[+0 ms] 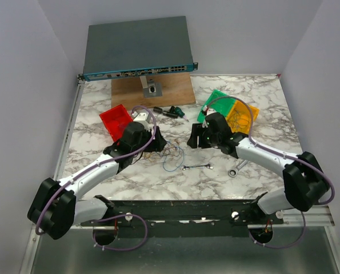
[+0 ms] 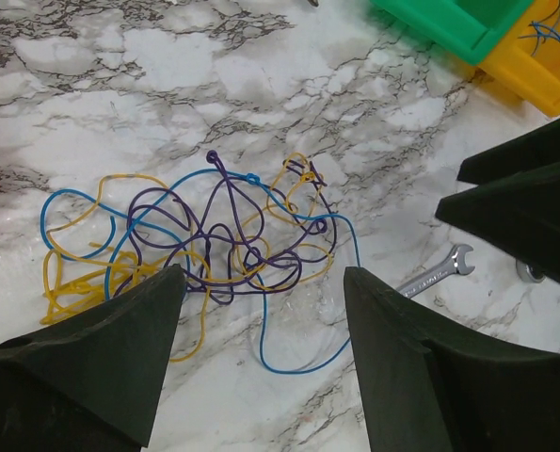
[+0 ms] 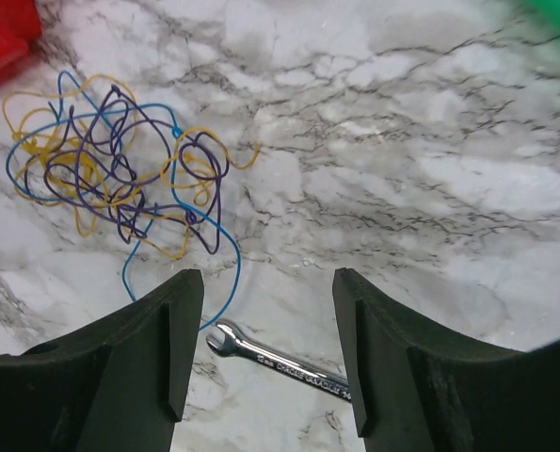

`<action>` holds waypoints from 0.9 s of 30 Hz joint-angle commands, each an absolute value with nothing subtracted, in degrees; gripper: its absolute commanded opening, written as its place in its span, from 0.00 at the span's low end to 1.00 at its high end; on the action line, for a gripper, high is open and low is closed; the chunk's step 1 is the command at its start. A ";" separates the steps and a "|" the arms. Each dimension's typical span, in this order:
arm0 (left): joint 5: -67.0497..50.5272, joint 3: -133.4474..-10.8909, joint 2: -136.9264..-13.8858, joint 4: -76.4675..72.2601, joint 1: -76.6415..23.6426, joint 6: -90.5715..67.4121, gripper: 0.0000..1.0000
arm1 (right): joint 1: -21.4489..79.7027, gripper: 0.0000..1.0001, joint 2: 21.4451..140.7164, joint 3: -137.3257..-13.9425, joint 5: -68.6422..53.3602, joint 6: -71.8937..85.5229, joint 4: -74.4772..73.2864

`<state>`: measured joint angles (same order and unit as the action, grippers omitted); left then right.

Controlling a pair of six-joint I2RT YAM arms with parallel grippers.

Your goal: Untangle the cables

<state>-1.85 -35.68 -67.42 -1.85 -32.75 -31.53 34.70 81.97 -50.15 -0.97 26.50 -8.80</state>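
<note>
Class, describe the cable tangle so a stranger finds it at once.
On the marble table, look between the red bin and the small silver wrench. There lies a loose knot of hair-thin cables in blue, yellow and purple; unlike those rigid neighbours, it is all soft loops.

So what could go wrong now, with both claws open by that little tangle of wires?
A few guesses. The cables are thin blue, yellow and purple strands looped through each other, so pulling one may tighten the knot. A blue loop trails toward the wrench and might snag on it. The left gripper and right gripper sit close together and could bump.
</note>
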 commanded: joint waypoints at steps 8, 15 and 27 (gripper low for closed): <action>-1.23 -32.06 -66.06 -3.50 -33.15 -31.87 0.74 | 41.52 0.57 92.03 -45.19 -2.64 28.36 8.95; -2.86 -32.16 -69.42 -5.47 -33.20 -31.29 0.74 | 43.17 0.45 96.63 -45.91 -2.61 28.41 10.27; -2.26 -31.91 -68.60 -5.81 -33.20 -30.76 0.73 | 43.39 0.01 78.30 -45.33 -3.54 29.52 4.79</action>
<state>-1.96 -31.90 -69.38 -4.36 -32.77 -31.70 43.05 87.35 -44.69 -2.04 28.88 6.22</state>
